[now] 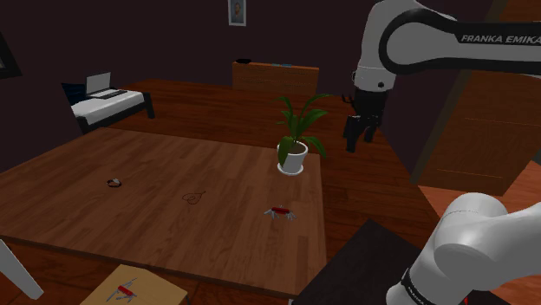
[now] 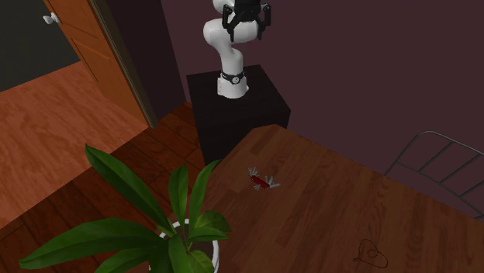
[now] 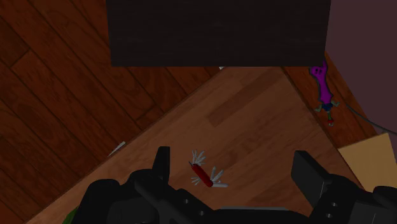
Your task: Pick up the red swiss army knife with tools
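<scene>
The red swiss army knife lies on the wooden table near its edge, silver tools fanned out at both ends. In the second exterior view the knife rests close to the table corner by the dark stand. My black gripper hangs high in the air, beyond the table's edge toward the shoulder view's right, well above the knife. In the wrist view the gripper is open, and the knife shows far below between the fingertips, untouched.
A potted plant stands on the table behind the knife. A small round object and a thin wire loop lie further left. Another red knife sits on a pale box. A purple tool lies past the table edge.
</scene>
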### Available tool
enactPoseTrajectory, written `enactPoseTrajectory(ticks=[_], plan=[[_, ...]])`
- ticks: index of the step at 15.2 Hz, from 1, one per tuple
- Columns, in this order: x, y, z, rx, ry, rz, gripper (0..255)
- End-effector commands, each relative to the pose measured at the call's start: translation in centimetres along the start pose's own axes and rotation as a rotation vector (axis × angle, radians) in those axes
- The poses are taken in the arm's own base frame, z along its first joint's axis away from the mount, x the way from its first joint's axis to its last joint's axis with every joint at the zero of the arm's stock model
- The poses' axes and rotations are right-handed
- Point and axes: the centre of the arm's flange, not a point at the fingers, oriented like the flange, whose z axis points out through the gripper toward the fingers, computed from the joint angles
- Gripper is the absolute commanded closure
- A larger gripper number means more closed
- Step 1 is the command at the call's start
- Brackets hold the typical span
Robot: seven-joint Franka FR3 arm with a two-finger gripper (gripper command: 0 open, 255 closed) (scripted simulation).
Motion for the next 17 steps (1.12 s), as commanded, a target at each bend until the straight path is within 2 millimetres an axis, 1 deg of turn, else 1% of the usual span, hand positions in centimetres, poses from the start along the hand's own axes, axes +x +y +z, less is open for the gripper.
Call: enactPoseTrajectory(ticks=[1,17], plan=[[0.0,0.0,0.0,0.0,0.0,0.0,0],[11.2,-2.2,17.9,-0.095,0.005,-0.042,0]])
